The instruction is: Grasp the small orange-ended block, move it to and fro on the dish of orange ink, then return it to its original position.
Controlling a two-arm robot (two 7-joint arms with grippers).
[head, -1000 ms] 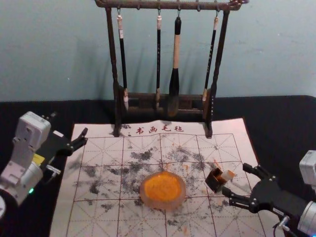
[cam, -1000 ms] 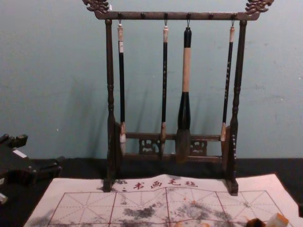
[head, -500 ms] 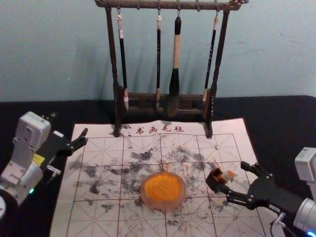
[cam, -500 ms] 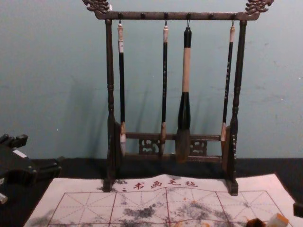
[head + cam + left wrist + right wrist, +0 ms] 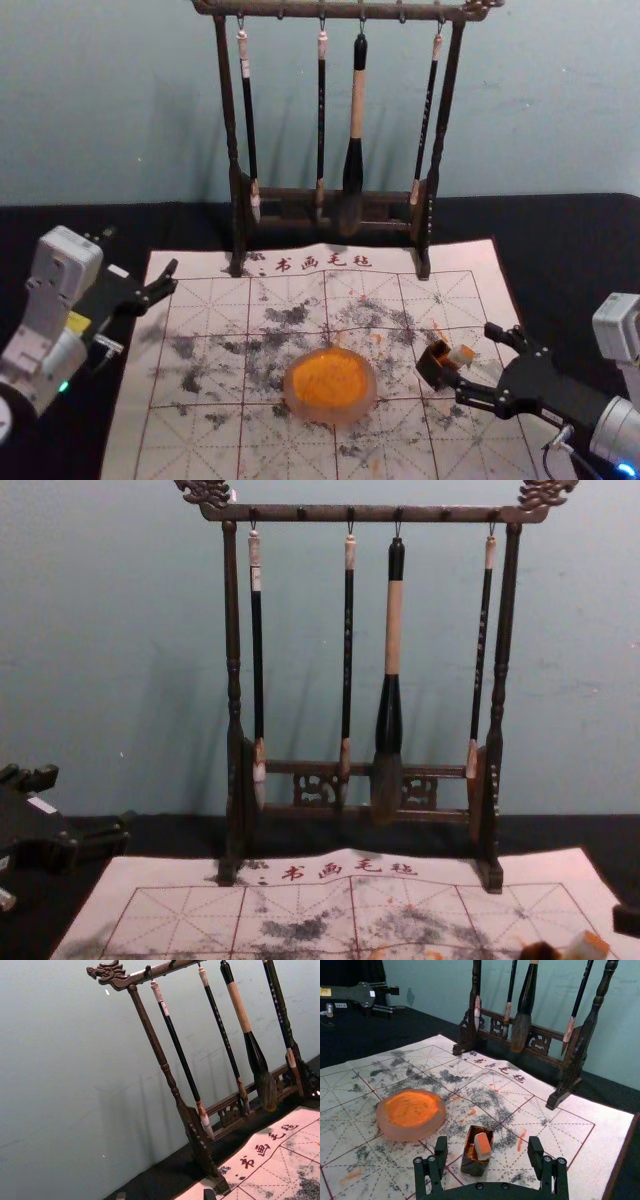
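1. Right black two-fingered tool [image 5: 470, 354] is held low over the robot's right side of the mat, reaching in toward the small block; its fingers are spread apart, and nothing is seen clamped.
2. Small white block with an orange end [image 5: 482, 1145] is seen tilted in a small, dark, open-topped box [image 5: 474, 1167], its orange end raised above the rim.
3. In the right wrist view, block and box are framed in line with the gap between the tool's fingers, with space seen on both sides.
4. In the head view, the nearer fingertip is set right at the box's near side; whether it is touched cannot be told.
5. Round, translucent pinkish dish of orange ink [image 5: 330, 386] is placed to the left of the box, apart from it and from the right tool.
6. White mat with a red grid [image 5: 200, 440] is spread beneath both.
7. Left black two-fingered tool [image 5: 140, 252] is parked by the mat's far left corner, fingers apart.
8. Dark wooden rack [image 5: 237, 230] with four hanging brushes is stood behind.
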